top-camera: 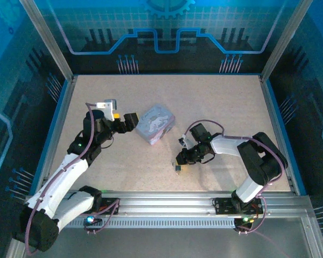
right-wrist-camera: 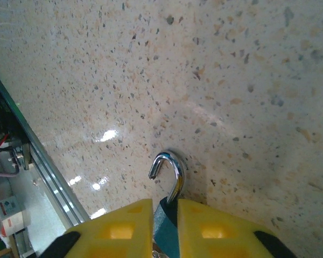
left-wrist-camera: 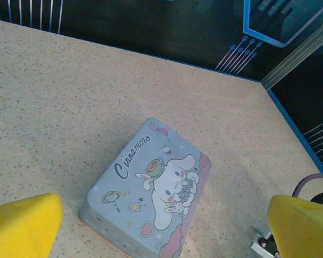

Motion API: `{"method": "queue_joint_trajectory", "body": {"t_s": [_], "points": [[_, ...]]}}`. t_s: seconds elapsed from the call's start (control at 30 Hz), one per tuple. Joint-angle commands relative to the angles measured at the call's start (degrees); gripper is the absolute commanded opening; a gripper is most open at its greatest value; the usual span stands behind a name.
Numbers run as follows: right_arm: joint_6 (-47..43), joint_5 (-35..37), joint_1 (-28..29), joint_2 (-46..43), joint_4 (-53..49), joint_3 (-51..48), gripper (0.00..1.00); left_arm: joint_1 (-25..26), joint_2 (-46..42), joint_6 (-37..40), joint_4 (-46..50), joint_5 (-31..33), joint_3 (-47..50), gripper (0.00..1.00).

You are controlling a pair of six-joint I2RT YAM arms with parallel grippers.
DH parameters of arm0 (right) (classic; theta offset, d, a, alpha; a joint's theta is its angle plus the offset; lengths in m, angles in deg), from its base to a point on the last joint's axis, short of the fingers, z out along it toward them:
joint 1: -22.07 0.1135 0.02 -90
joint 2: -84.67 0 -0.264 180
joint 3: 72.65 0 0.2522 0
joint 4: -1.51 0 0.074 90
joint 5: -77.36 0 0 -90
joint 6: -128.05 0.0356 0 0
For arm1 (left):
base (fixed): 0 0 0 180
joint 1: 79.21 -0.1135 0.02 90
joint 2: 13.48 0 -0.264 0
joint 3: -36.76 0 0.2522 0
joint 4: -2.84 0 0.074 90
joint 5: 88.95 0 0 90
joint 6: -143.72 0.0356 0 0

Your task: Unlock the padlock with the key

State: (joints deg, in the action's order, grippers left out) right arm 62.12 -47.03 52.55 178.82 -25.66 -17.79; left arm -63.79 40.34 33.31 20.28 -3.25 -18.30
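While its lid sits closed, the tin box [left-wrist-camera: 151,188] gives no view of its contents. It is a pale lavender-grey rectangular tin, lying flat on the speckled table [top-camera: 215,107], roughly mid-table and slightly left of centre.

Lid print: script lettering reads "Cinnamoro", and the tail of the word runs into the artwork, so that's all I can read. The art is a white long-eared cartoon character with a smaller one beside it, a teacup, hearts, balloons and pink clouds along one edge.

Left gripper [top-camera: 130,122]: jaws spread wide and holding nothing. It sits just left of the tin without touching it. In the left wrist view the two yellow pads [left-wrist-camera: 21,226] sit at the bottom corners with the tin between and beyond them.

Right gripper [right-wrist-camera: 165,207]: jaws nearly together, low over the table, right of and nearer than the tin, well apart from it. The padlock [right-wrist-camera: 166,215] sits between the yellow pads, its dark teal body filling the gap, but the jaws are opening to release it. Its shackle [right-wrist-camera: 175,177] is silver, sticks out past the pad tips, and one hooked end is free of the body. Its shadow falls on the table right beside it.

An aluminium rail [right-wrist-camera: 48,172] runs along the table edge in the right wrist view. A small tag [right-wrist-camera: 11,215] is there too, its print too small to read.
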Motion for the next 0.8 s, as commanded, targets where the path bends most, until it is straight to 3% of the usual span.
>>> {"method": "queue_joint_trajectory", "body": {"t_s": [0.0,0.1,0.4,0.77], "points": [[-0.5,1.2,0.8,-1.1,-1.7,1.5,0.26,-0.7,-0.7,1.2,-0.3,-0.2,-0.2,0.99],[-1.2,2.5,0.8,-2.7,-3.6,1.9,0.36,-0.7,-0.8,1.2,-0.1,-0.2,-0.5,0.99],[-3.1,7.4,0.5,-9.5,-10.0,3.7,0.51,-0.9,-1.1,2.0,1.1,-0.1,-1.8,0.99],[-7.2,21.4,0.4,-23.5,-20.1,5.7,0.85,-1.2,-2.3,3.7,4.2,1.9,-2.5,0.99]]}}
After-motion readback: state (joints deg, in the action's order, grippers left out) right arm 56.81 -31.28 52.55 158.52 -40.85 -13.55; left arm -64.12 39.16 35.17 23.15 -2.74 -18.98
